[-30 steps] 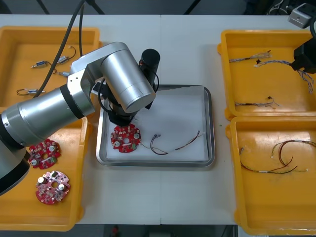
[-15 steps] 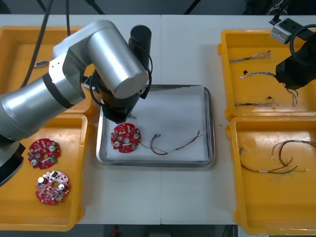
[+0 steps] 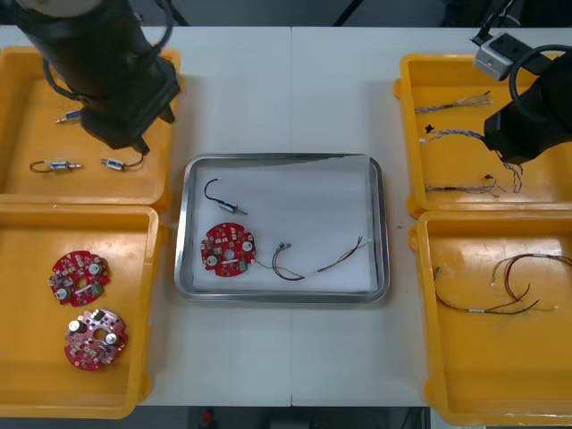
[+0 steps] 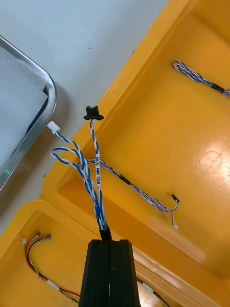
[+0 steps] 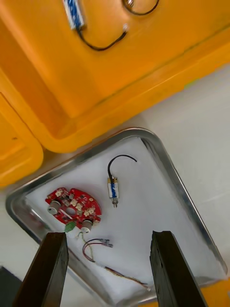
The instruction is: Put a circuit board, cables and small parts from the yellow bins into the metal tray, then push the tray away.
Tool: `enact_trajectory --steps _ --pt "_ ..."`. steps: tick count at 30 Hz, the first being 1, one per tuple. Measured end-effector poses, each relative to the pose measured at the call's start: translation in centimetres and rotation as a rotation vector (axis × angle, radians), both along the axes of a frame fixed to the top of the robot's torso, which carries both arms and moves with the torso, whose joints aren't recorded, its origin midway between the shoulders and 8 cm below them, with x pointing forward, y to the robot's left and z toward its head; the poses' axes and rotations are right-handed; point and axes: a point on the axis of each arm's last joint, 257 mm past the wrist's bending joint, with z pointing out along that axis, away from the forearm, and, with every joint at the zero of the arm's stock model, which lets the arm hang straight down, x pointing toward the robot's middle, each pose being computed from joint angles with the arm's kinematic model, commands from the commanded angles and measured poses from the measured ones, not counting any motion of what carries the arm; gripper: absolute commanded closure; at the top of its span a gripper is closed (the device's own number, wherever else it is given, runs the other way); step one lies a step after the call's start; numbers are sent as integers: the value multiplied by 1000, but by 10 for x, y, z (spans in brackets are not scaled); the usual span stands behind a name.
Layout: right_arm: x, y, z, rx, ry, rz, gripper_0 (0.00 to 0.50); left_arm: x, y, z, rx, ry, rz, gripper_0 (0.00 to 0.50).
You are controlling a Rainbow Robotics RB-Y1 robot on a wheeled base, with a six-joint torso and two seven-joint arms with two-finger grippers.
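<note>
Nearest, inside the metal tray (image 3: 286,297): circuit board (image 3: 228,249) at 8 o'clock, red and yellow cable (image 3: 332,261) toward 5, small metal part (image 3: 231,207) at 10. Farther off, left gripper (image 5: 109,235): hangs over the far left yellow bin (image 3: 27,125), 10 o'clock from the tray, spread wide, gripping nothing. Right gripper (image 4: 110,244): hovers above the far right yellow bin (image 3: 456,161), at 2 o'clock, pinches a dangling twisted blue and white cable (image 4: 97,172).

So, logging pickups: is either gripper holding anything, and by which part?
Right gripper pinches the blue-and-white cable where its strands bunch together; left gripper is open, holding nothing.
</note>
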Motion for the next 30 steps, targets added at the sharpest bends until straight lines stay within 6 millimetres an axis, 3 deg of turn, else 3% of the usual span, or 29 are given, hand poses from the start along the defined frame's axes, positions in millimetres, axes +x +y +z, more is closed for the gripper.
enact_trajectory --steps 7,14,21,30 --pt "-5 15 -7 -26 10 50 500 -4 49 33 -40 11 -7 0" --pt "-12 50 -23 -65 40 149 500 -4 103 39 -37 53 49 0" --pt "-17 112 -34 -131 44 307 500 10 140 31 51 62 -176 0" --pt "-11 196 -49 -170 12 482 500 30 175 20 12 45 -30 0"
